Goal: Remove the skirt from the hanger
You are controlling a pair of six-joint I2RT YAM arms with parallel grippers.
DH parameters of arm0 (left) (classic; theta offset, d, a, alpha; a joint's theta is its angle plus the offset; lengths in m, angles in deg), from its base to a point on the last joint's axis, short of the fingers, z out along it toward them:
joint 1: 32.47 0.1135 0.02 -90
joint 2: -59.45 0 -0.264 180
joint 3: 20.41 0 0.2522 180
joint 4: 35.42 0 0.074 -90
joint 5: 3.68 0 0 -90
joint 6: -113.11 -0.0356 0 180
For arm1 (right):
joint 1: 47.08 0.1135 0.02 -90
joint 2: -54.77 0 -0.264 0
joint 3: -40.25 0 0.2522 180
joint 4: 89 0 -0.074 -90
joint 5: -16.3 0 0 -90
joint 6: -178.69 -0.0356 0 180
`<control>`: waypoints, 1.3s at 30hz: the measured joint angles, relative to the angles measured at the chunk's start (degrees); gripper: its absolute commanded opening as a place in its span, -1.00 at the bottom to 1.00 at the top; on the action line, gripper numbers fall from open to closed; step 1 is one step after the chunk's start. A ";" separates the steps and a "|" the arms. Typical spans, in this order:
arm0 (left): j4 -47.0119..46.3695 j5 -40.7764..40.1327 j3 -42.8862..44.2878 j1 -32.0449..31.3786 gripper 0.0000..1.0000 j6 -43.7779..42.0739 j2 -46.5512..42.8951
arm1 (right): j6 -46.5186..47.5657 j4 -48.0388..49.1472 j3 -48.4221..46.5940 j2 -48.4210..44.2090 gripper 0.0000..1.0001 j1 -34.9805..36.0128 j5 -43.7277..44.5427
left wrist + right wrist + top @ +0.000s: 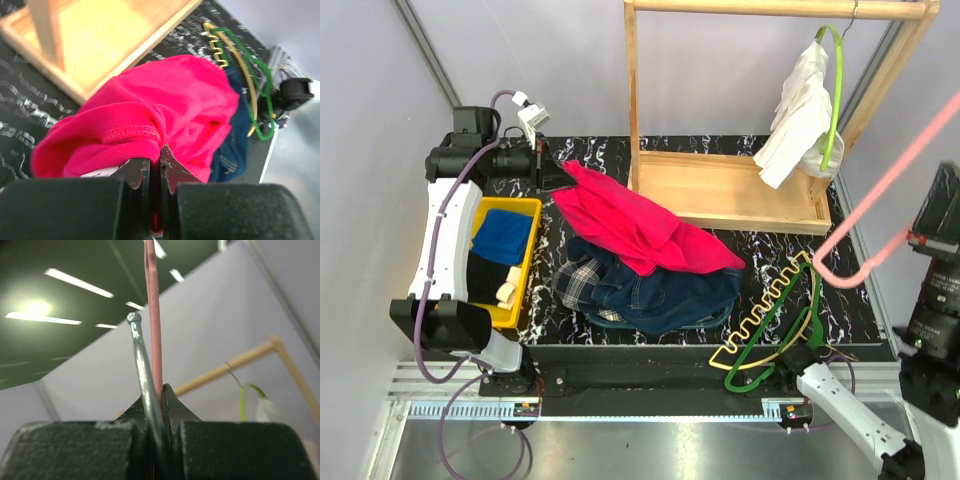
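Left gripper (160, 155) is clamped shut on the red garment (150, 100) at the pile's back-left edge. Right gripper (161, 395) pinches the pink hanger (152, 315) by its metal hook, up at the right. The tartan skirt (575, 280) lies on the table (770, 245) under the red garment and navy denim (665, 300) (only its left part shows). The yellow hanger (770, 300) lies just right of the pile, with a green hanger (816, 295) across it.

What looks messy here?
The red garment, denim and skirt lie heaped on the table, not hung. The yellow hanger and green hanger lie crossed beside them.
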State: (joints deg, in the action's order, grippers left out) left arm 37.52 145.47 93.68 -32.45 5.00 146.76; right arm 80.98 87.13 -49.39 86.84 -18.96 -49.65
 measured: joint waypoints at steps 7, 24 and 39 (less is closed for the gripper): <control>2.51 0.72 1.75 -14.95 -0.84 -0.42 -2.16 | -16.79 -33.24 0.74 -4.28 -1.00 -0.04 28.13; 9.64 -9.16 -1.75 -30.51 -0.75 -13.35 1.29 | -61.46 -77.26 22.60 4.52 -1.00 -0.02 23.85; 15.32 -11.65 9.92 -31.45 0.98 -16.17 4.04 | -58.69 -69.02 34.16 11.52 1.00 -0.02 13.79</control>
State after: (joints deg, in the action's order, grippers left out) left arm 52.84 133.83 103.61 -63.91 -11.17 150.80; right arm 22.30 18.11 -15.23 98.36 -18.99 -35.85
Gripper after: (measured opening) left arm 0.962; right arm 0.970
